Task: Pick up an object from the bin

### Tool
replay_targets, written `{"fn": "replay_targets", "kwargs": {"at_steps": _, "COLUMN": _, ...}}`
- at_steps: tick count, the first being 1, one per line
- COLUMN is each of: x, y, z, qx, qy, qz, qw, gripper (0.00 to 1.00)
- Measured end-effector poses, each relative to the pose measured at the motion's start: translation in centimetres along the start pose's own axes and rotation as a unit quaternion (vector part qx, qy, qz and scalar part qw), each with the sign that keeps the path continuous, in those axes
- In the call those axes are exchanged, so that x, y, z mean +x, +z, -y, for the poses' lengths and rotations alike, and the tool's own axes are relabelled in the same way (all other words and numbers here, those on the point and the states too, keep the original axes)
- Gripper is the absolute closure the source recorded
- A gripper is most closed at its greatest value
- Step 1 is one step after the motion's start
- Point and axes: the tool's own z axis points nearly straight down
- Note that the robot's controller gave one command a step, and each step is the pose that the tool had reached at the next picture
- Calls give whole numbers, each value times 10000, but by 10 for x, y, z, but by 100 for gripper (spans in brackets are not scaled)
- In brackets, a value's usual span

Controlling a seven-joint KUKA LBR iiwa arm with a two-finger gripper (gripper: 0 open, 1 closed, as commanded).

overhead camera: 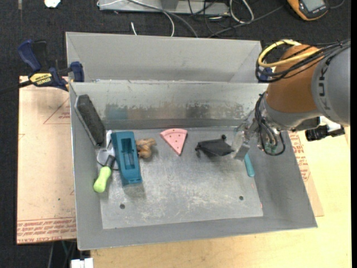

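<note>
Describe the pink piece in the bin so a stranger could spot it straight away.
Look in the grey metal bin, near the middle of its floor, close to the back wall. Between a small tan figure and a black lump lies the pink wedge. It is the one pink, triangular thing there.

brown lump [146,147] indistinct, perhaps a toy

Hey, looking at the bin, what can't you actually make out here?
In the camera view:
- The tan lump beside the blue block: too small to identify.
- The black thing next to the claw: too dark to tell its kind, or whether the claw touches it.
- The teal stick: upper end hidden behind the claw.
</note>
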Motion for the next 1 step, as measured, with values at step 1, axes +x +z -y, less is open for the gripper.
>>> {"fn": "replay_targets", "kwargs": {"at_steps": 1, "x": 1, "y": -46, "z": 0, "qx": 3, "qy": -5, "qz": -26, "qw": 10000, "gripper": 100}}
